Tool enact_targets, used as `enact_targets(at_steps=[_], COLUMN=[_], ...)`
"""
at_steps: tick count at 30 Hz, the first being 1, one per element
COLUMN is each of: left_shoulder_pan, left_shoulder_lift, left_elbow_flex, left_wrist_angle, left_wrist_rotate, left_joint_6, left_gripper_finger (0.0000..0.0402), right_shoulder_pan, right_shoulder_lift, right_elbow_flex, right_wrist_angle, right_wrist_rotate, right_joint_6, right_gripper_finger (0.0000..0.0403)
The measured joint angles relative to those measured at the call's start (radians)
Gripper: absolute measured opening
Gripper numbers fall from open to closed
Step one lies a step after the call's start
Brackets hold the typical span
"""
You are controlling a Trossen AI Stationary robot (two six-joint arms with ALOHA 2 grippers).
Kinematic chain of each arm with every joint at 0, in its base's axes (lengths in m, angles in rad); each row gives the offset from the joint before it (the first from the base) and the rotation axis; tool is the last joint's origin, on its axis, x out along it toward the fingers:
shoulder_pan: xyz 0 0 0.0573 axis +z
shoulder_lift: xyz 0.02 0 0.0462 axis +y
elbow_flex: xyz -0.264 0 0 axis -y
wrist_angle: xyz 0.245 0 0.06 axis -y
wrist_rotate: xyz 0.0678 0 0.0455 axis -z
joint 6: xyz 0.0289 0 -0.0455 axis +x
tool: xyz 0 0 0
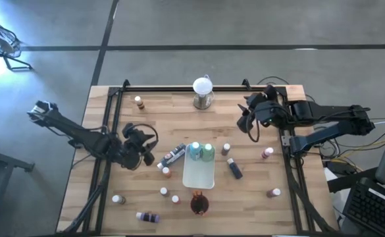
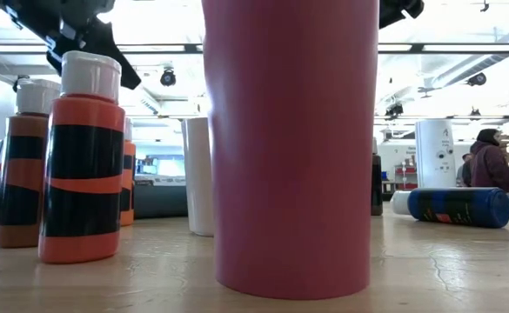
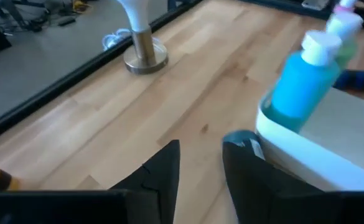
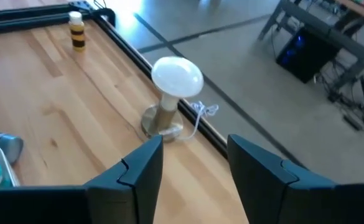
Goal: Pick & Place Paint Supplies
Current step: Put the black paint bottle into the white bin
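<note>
I see the white tray (image 1: 199, 176) mid-table w/ a teal bottle (image 1: 195, 151) and green bottle (image 1: 208, 152) upright at its far end; rest of tray bare. Dark red cup (image 1: 199, 203) just in front of it, contents unclear. Other bottles scattered on the table (image 1: 153, 112). Left gripper (image 3: 200, 158) near tray's left side, narrow gap, nothing in it. Right gripper (image 4: 194, 158) near the globe lamp (image 4: 172, 93), parted, nothing held.

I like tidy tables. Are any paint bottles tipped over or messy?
Yes. A few bottles lie on their sides: a dark blue one right of the white tray, another left of it, and a purple one near the front edge. Nothing looks spilled.
</note>
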Motion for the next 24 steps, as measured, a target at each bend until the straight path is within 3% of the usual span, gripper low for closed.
enact_targets(at_steps=[8,14,19,24], left_shoulder_pan=[-0.097,-0.213,-0.365,-0.473], left_shoulder_lift=[0.085,0.071,0.073,0.088], left_elbow_flex=[0.0,0.0,-0.046,-0.153], left_wrist_angle=[-0.04,-0.188,-0.149,0.03], left_wrist_rotate=[0.063,0.101,-0.005,-0.121], left_joint_6=[-0.045,-0.229,-0.359,-0.422], left_gripper_finger=[0.0111,0.011,0.011,0.011], right_shoulder_pan=[-0.001,0.0,0.0,-0.001], right_shoulder_lift=[0.0,0.0,0.0,0.0], right_elbow_flex=[-0.002,-0.002,-0.004,-0.005], right_wrist_angle=[-0.126,-0.145,-0.144,-0.142], right_wrist_rotate=[0.0,-0.008,-0.008,0.003], right_joint_6=[0.145,0.213,0.257,0.262], right_gripper_finger=[0.0181,0.02,0.0209,0.0216])
